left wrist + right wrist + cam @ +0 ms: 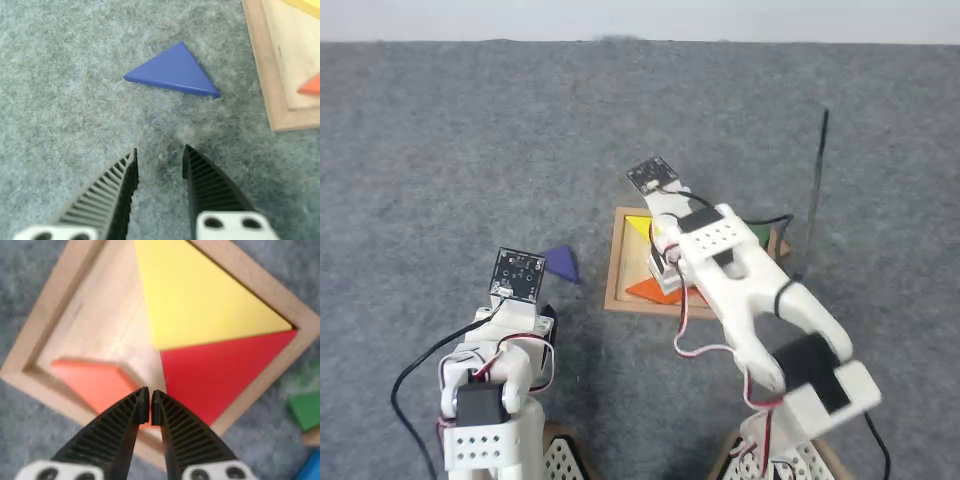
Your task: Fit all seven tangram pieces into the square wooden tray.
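Tangram tray (613, 262) sits right of centre on the grey felt worktop (460, 150) in the high view. The right arm is stretched forward over it and covers much of its inside. A yellow triangle (638, 224) shows at the far corner and an orange piece (648, 290) by the near rim. The left arm is folded back at the near edge, wrist bent down, with a blue triangle (561, 264) on the felt just ahead of it, near the tray's left rim but apart from it.

From the left wrist, the left tool (160, 152) hangs low over bare felt, its two ribbed fingers parted with nothing between them. The blue triangle lies flat beyond the tips.

From the right wrist, the right tool (150, 401) points down into the tray, fingers drawn together to a thin slit and gripping nothing, tips over the end of the orange piece, beside a red triangle (220, 375). The yellow triangle fills the corner beyond, edge to edge with the red one. A green piece (305, 410) lies outside the rim on the felt
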Motion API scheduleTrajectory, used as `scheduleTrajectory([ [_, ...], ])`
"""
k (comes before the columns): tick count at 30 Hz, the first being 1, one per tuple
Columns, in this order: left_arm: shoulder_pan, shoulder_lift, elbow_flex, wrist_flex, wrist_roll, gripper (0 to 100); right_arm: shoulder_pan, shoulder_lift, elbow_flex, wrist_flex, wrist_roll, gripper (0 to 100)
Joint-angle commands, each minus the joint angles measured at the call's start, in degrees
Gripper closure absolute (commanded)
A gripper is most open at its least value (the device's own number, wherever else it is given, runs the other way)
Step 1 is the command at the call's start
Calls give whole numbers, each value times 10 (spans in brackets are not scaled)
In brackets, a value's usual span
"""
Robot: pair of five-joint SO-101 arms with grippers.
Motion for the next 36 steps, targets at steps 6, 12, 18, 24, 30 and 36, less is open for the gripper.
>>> scheduleTrajectory([
  [6, -4, -11, -8, 3, 5, 859, -35, -94, -36, -22, -7, 969],
  [12, -4, -11, -8, 3, 5, 859, -124, 0, -79, -22, -4, 971],
  [18, -4, -11, -8, 3, 5, 859, -151, 44, -83, -27, -4, 972],
  [24, -4, -11, -8, 3, 5, 859, -111, 47, -84, -29, -5, 972],
  [30, -4, -11, -8, 3, 5, 859, -67, 47, -83, -34, -6, 972],
  [36, -4, -11, -8, 3, 5, 859, -65, 37, -76, -31, -7, 972],
])
